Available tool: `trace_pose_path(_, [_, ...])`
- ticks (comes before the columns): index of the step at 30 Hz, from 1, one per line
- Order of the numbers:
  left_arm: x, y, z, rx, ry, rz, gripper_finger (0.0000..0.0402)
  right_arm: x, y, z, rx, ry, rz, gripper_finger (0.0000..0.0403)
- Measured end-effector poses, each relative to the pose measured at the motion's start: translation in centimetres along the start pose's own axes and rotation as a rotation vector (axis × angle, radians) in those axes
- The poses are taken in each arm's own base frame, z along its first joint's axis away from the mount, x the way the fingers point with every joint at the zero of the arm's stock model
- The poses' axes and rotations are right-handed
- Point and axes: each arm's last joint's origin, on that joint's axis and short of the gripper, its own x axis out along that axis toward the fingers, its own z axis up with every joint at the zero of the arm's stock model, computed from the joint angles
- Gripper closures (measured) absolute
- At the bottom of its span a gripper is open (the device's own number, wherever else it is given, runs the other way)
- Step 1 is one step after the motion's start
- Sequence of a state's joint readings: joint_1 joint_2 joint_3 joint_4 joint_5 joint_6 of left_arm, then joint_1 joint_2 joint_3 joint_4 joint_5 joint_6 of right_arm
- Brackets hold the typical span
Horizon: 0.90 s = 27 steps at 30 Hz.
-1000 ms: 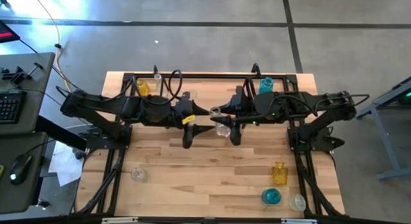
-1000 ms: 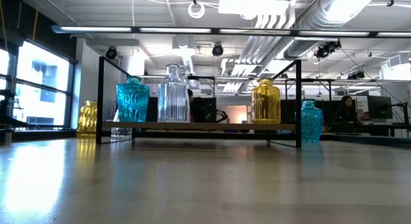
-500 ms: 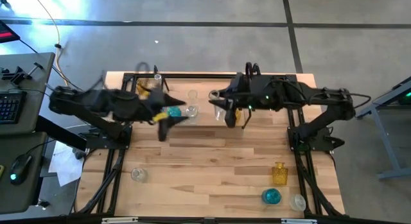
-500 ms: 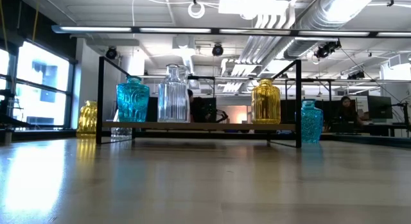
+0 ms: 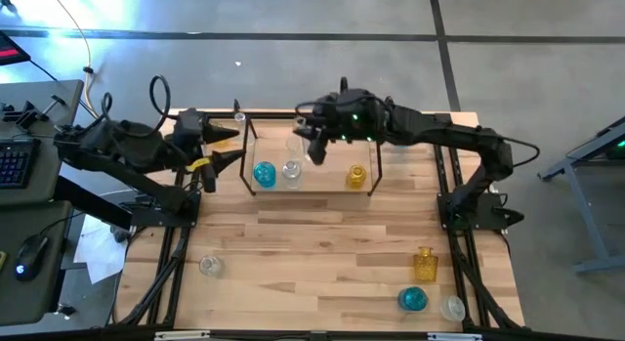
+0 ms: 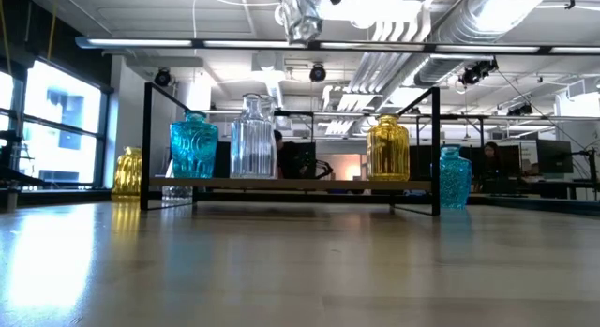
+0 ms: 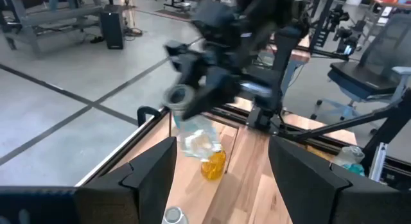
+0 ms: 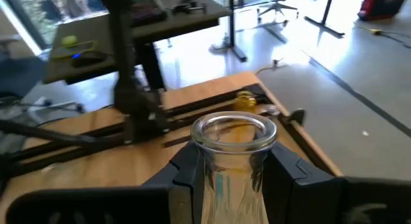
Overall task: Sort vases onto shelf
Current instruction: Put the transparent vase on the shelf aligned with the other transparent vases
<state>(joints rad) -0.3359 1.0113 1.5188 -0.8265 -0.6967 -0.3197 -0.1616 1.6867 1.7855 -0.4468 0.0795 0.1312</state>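
The shelf (image 5: 322,182) stands at the table's far middle, a black rod rack with a wood floor (image 6: 291,185). On its floor stand a blue vase (image 5: 264,173), a clear vase (image 5: 291,170) and an amber vase (image 5: 356,175). My right gripper (image 5: 314,146) hovers above the shelf's far left part, shut on another clear vase (image 6: 300,16). My left gripper (image 5: 217,167) is open and drawn back left of the shelf with nothing between its fingers (image 7: 151,176). My right gripper pinches the clear vase's neck (image 8: 234,169), just below the rim, between its two fingers (image 8: 186,176). The fingers come nearly level from the table's right side. The vase hangs roughly upright, lifted clear above the shelf.
An amber vase (image 5: 220,136) and a small clear one (image 5: 237,116) stand at the far left, beside my left gripper. A blue vase (image 6: 454,177) stands right of the shelf. Near the front edge are a clear vase (image 5: 210,266), an amber vase (image 5: 424,264), a blue vase (image 5: 412,299) and a clear vase (image 5: 452,308).
My left gripper, open throughout, has drawn back from over the shelf toward the table's left edge, uncovering the shelf's vases. My right gripper has carried the clear vase toward the far edge and the left; the vase now shows at the top of the low view.
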Motion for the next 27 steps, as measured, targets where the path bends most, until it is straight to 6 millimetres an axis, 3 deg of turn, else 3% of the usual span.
trace_pose_path(6, [0.0, 0.1, -0.2, 0.025, 0.020, 0.006, 0.0165, 0.4, -3.5, 0.4, 0.024, -0.009, -0.033, 0.0322])
trace_pose_path(16, [0.3, 0.7, -0.1, 0.012, -0.006, 0.119, 0.0165, 5.3, -9.9, -1.8, -0.022, 0.036, -0.037, 0.0322])
trace_pose_path(21, [0.4, 1.0, 0.0, -0.019, -0.024, 0.173, 0.0165, 6.1, -13.8, -2.3, -0.042, 0.012, -0.063, 0.0322])
trace_pose_path(27, [0.7, 1.2, 0.1, -0.070, -0.036, 0.215, 0.0165, 7.2, -17.6, -3.6, 0.005, 0.014, 0.031, 0.0322])
